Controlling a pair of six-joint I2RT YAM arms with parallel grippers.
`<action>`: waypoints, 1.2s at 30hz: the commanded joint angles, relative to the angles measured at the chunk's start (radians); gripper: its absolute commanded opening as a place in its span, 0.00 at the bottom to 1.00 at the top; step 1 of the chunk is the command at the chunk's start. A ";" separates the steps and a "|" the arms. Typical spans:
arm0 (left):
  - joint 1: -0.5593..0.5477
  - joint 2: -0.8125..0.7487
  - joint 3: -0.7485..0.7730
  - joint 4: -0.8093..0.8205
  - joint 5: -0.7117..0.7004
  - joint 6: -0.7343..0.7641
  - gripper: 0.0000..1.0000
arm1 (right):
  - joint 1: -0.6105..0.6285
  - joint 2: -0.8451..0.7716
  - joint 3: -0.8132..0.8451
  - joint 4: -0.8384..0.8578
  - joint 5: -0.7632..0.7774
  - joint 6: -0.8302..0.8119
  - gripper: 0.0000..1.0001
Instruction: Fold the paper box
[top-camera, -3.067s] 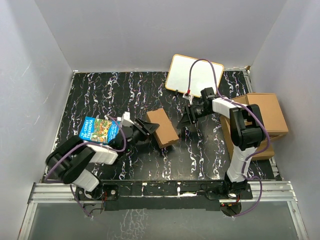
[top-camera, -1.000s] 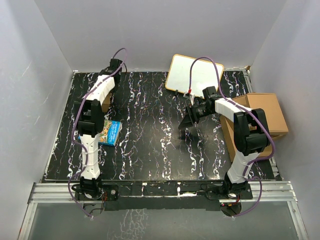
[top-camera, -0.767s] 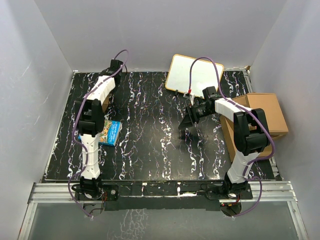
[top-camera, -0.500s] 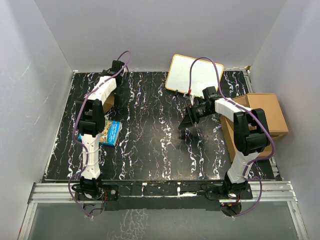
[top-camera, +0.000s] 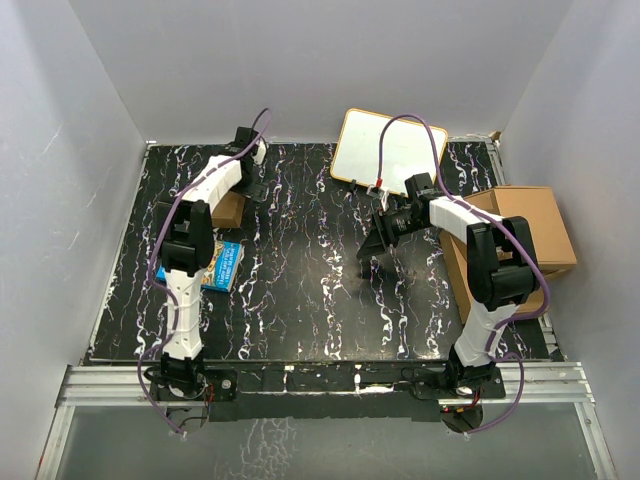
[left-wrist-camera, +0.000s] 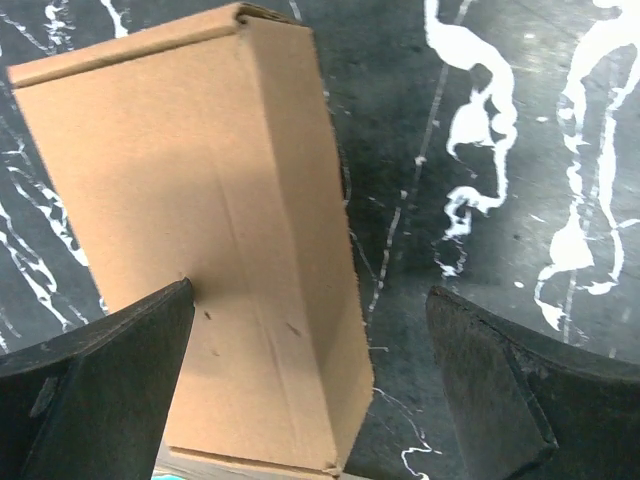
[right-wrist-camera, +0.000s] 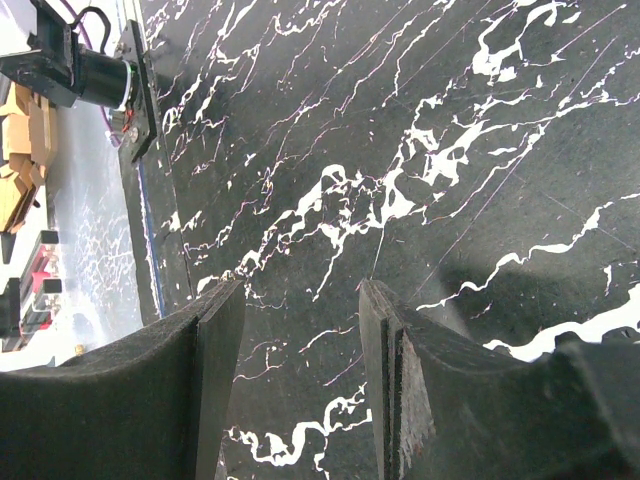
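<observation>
Paper box (left-wrist-camera: 180, 170), folded shut into a shallow brown cardboard block, lies flat on the black, white-veined table (top-camera: 300, 290) beneath the left gripper (left-wrist-camera: 308, 292). That gripper's jaws are spread wide and grip nothing. In the left wrist view the finger (left-wrist-camera: 110, 370) at 8 o'clock overlaps the box's near corner, though I cannot tell whether it touches the card. The other finger (left-wrist-camera: 510, 390), at 4 o'clock, is over bare table, apart from the box's side wall. The top face and one long side wall show, the long axis running from 11 to 5 o'clock in that view.

From the top camera the paper box (top-camera: 228, 209) sits at about 10 o'clock on the table, partly hidden by the left arm. That arm reaches from its base at 7 o'clock out toward the far edge. The left gripper (top-camera: 262, 185) is just at the box's 2 o'clock side. A blue picture book (top-camera: 210, 265) lies just beside the box at its 6 o'clock.

The right gripper (right-wrist-camera: 300, 290) has its jaws parted, only table surface seen between them. In the top view the right gripper (top-camera: 374, 240) points down at the table, a little toward 2 o'clock from the centre. Beyond it, at 1 o'clock, a whiteboard (top-camera: 385, 150) sits at the far edge. At 3 o'clock a stack of larger cardboard boxes (top-camera: 530, 225) stands partly behind the right arm.
</observation>
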 joint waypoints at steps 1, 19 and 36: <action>-0.002 -0.149 -0.047 -0.021 0.115 -0.042 0.97 | -0.003 0.001 0.009 0.007 -0.014 -0.031 0.53; 0.132 -0.422 -0.451 0.217 0.283 -0.048 0.97 | -0.003 0.013 0.001 0.012 -0.019 -0.035 0.53; 0.012 -0.393 -0.561 0.306 -0.084 -0.027 0.82 | 0.003 0.021 -0.002 0.014 -0.017 -0.035 0.53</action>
